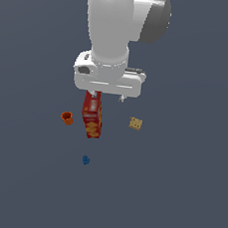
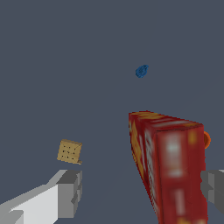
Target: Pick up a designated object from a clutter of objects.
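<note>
The tan block (image 2: 69, 152) lies just outside one finger (image 2: 70, 193) of the spread gripper (image 2: 142, 192), whose jaws straddle the red box (image 2: 173, 166) instead.

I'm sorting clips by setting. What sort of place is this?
A simulated pick-from-clutter scene, not a real room: a featureless grey-blue floor, a rendered gripper hanging open above it, and a few scattered items, including a red box and a tan dotted block.
</note>
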You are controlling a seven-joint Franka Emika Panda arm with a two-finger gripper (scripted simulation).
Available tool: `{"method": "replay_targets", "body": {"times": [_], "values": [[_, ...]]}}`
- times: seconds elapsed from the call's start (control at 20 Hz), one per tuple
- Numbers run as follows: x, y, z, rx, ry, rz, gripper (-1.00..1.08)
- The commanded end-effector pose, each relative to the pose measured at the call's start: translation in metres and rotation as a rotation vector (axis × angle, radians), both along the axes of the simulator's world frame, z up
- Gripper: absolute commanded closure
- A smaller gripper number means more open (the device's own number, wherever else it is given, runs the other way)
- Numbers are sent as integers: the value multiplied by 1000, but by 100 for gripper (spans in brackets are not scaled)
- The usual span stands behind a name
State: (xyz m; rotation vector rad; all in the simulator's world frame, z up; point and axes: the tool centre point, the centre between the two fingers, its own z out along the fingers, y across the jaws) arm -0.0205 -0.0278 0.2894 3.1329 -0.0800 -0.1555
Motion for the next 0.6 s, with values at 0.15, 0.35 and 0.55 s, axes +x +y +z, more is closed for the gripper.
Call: {"method": "replay_targets", "body": {"times": [0.15, 0.35, 0.55], "values": [[1, 1, 1, -5, -5, 9, -92], [5, 3, 5, -22, -23, 44, -92], [7, 4, 7, -29, -30, 57, -92]]}}
